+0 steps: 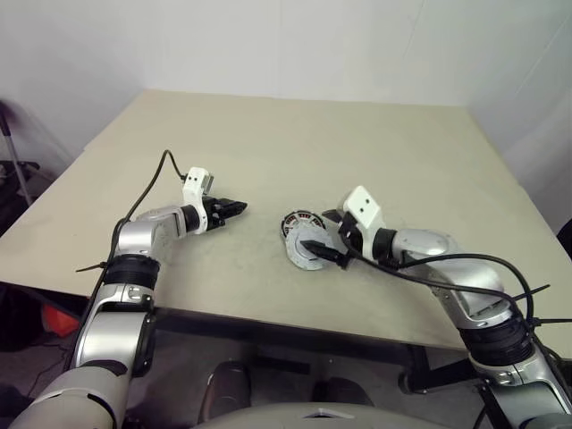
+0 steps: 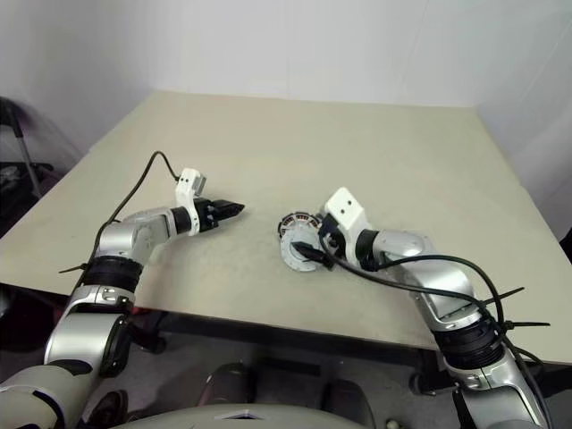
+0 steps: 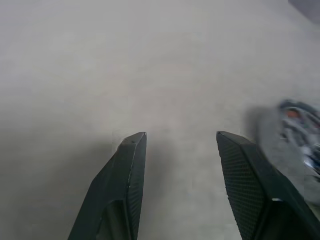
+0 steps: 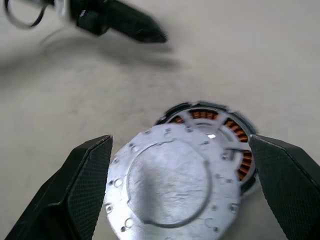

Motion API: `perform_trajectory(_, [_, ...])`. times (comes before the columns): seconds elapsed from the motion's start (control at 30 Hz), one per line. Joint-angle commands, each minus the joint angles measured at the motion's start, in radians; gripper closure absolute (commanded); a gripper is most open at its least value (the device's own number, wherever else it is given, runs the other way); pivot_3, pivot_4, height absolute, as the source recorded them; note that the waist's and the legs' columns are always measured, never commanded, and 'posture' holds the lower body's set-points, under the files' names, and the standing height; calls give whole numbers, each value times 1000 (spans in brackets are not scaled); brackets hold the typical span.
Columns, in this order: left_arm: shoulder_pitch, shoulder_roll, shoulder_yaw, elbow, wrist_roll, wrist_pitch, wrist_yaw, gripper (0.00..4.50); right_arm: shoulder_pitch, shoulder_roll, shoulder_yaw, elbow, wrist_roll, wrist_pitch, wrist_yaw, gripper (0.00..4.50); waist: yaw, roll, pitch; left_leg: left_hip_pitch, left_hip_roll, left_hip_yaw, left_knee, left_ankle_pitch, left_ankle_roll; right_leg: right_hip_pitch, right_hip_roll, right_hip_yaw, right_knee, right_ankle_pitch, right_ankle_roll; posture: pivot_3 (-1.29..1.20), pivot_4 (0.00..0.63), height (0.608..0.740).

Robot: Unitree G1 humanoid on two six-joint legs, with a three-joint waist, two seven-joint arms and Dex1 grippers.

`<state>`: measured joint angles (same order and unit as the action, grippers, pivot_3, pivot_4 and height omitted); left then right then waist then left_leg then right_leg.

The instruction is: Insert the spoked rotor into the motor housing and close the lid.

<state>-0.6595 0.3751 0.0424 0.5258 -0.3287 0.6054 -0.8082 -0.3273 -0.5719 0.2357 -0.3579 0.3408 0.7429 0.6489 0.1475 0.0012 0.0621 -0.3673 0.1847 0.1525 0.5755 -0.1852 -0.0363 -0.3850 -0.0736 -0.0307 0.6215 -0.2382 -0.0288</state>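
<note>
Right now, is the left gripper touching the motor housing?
Apart. The left eye view shows bare table between the left gripper and the motor housing.

We see a silver lid (image 4: 172, 182) covering most of the motor housing (image 4: 232, 131), hiding its hub.

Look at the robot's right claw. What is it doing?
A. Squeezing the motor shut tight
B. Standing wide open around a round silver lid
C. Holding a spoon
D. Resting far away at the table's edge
B. The right claw stands wide open, one finger on each side of the silver lid, which lies partly over the motor housing.
</note>
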Motion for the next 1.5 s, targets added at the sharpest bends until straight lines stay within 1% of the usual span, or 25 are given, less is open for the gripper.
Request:
perform_trajectory(0.03, [17, 18, -42, -99, 13, -21, -49, 2141, -5, 18, 30, 44, -50, -96, 18, 37, 0, 0, 0, 0, 0, 0, 1, 0, 1, 0, 0, 0, 1, -1, -2, 0, 0, 740])
perform_trajectory(0.27, [33, 29, -63, -138, 20, -14, -56, 2141, -15, 73, 63, 197, -125, -194, 26, 37, -5, 0, 0, -1, 1, 0, 4, 0, 1, 0, 0, 0, 2, -1, -6, 0, 0, 740])
perform_trajectory(0.47, [35, 34, -63, -141, 23, -11, -49, 2141, -13, 98, 58, 252, -162, -231, 29, 37, -12, 0, 0, -1, 1, 0, 4, -1, 2, 0, 0, 0, 2, -2, -6, 0, 0, 740])
perform_trajectory(0.53, [34, 34, -62, -137, 24, -12, -45, 2141, -8, 101, 56, 253, -169, -240, 30, 426, -16, 0, 0, 0, 1, 0, 5, -1, 2, 1, 0, 0, 2, -2, -6, 0, 0, 740])
perform_trajectory(0.6, [32, 34, -60, -132, 26, -14, -40, 2141, -4, 102, 50, 241, -166, -242, 37, 959, -20, 0, 0, 0, 1, 0, 5, -1, 2, 1, 0, 0, 2, -2, -6, 0, 0, 740])
perform_trajectory(0.63, [31, 33, -59, -126, 26, -15, -37, 2141, -6, 103, 44, 238, -165, -245, 37, 1318, -21, 0, 0, 0, 1, 0, 5, -1, 2, 1, 0, 0, 2, -1, -6, 0, 0, 740])
perform_trajectory(0.67, [31, 31, -58, -121, 27, -17, -34, 2141, -10, 105, 38, 236, -164, -244, 38, 1532, -21, 0, 0, 0, 1, 0, 5, -1, 2, 1, 0, 0, 2, -1, -6, 0, 0, 740])
perform_trajectory(0.8, [25, 22, -60, -95, 35, -24, -16, 2141, -39, 117, 16, 232, -155, -227, 26, 1531, -22, 0, 0, 0, 1, 0, 5, -1, 2, 1, 0, 0, 2, -1, -6, 0, 0, 740])
perform_trajectory(0.93, [37, 5, -66, -103, 34, -24, -7, 2141, -95, 166, -38, 205, -100, -128, -4, 1531, -23, 0, 0, -1, 1, 0, 5, -1, 2, 0, 0, 0, 3, -1, -7, 0, 0, 740])
perform_trajectory(1.07, [46, -7, -61, -105, 35, -15, 8, 2141, -132, 203, -59, 212, -81, -46, -29, 1531, -22, 0, 0, -1, 1, 0, 5, -1, 3, 0, 0, 0, 2, -1, -7, 0, 0, 740])
perform_trajectory(1.27, [63, -12, -58, -128, 30, 0, 25, 2141, -152, 226, -7, 313, -156, -58, -67, 1531, -22, 0, 0, -2, 1, 0, 5, -2, 4, 0, 0, 0, 2, -1, -7, 0, 0, 740])
perform_trajectory(1.33, [68, -12, -58, -136, 29, 5, 28, 2141, -157, 240, -9, 334, -163, -64, -75, 1531, -23, 0, 0, -2, 1, 0, 5, -2, 4, 0, 0, 0, 2, -1, -7, 0, 0, 740])
perform_trajectory(1.5, [87, -10, -54, -160, 25, 24, 38, 2141, -213, 316, -51, 425, -166, -60, -137, 1531, -28, 0, 0, -1, 1, 0, 5, -1, 3, 0, 0, 0, 3, -1, -7, 0, 0, 740])
